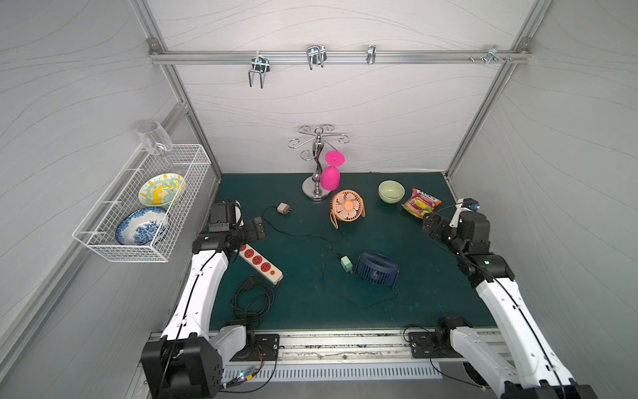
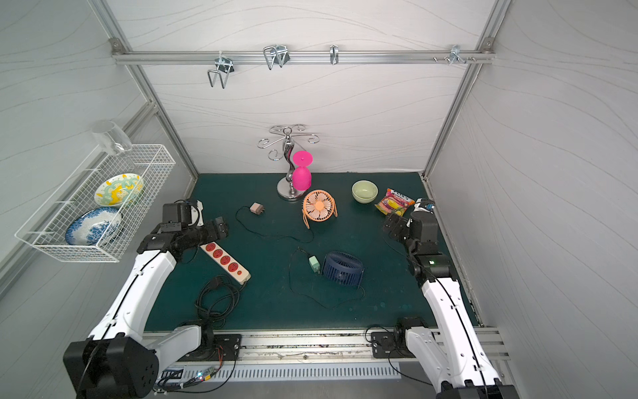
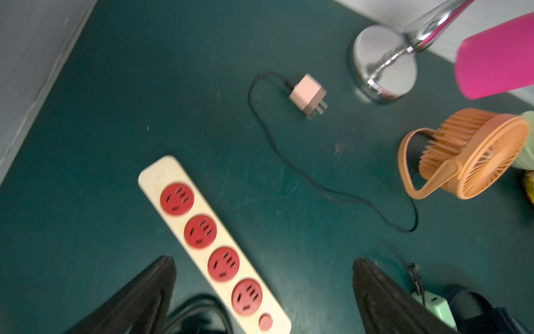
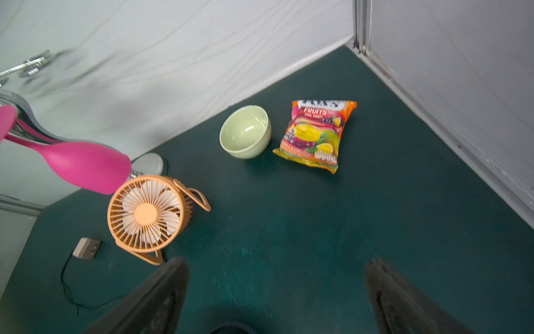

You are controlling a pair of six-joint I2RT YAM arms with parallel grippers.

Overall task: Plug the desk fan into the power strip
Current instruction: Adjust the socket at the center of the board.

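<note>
The cream power strip point(image 1: 261, 264) point(image 2: 228, 261) point(image 3: 202, 231) with red sockets lies at the mat's left. An orange desk fan point(image 1: 347, 205) point(image 4: 147, 214) stands at the mid back, and its thin black cable runs to a pink plug point(image 1: 283, 208) point(image 3: 307, 94) lying loose on the mat. A navy fan point(image 1: 377, 269) lies nearer the front beside a green plug point(image 1: 346, 264). My left gripper point(image 1: 256, 227) point(image 3: 263, 261) hovers open above the strip's far end. My right gripper point(image 1: 428, 221) point(image 4: 277, 262) is open at the right, holding nothing.
A chrome stand point(image 1: 316, 162) carrying a pink cup point(image 1: 330, 178) rises just behind the orange fan. A green bowl point(image 1: 391, 191) and a candy bag point(image 1: 421, 202) sit at the back right. The strip's black cord point(image 1: 252, 300) is coiled at the front left. A wire basket point(image 1: 179, 162) hangs on the left wall.
</note>
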